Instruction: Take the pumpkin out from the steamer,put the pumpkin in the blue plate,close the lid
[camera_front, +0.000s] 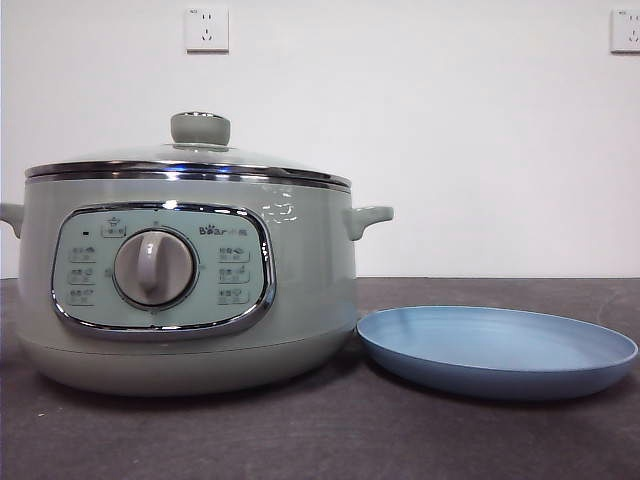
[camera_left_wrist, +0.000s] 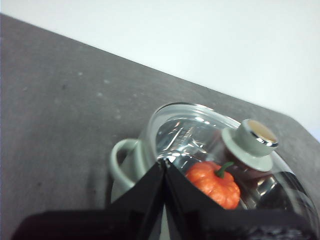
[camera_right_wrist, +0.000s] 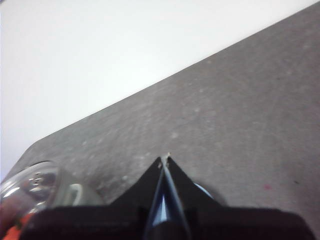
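Note:
The pale green steamer (camera_front: 190, 280) stands at the left of the table with its glass lid (camera_front: 190, 160) on, the knob (camera_front: 200, 128) upright. Through the lid (camera_left_wrist: 200, 135) in the left wrist view I see the orange pumpkin (camera_left_wrist: 215, 184) with its green stem inside the pot. The blue plate (camera_front: 497, 350) lies bare to the right of the steamer, close to its base. My left gripper (camera_left_wrist: 163, 162) is held shut, short of the steamer. My right gripper (camera_right_wrist: 165, 159) is shut short of the plate (camera_right_wrist: 202, 190), high over the table. Neither arm shows in the front view.
The dark grey tabletop (camera_front: 300, 440) runs to a white wall with two sockets (camera_front: 206, 28). The steamer's side handle (camera_front: 368, 218) juts out toward the plate.

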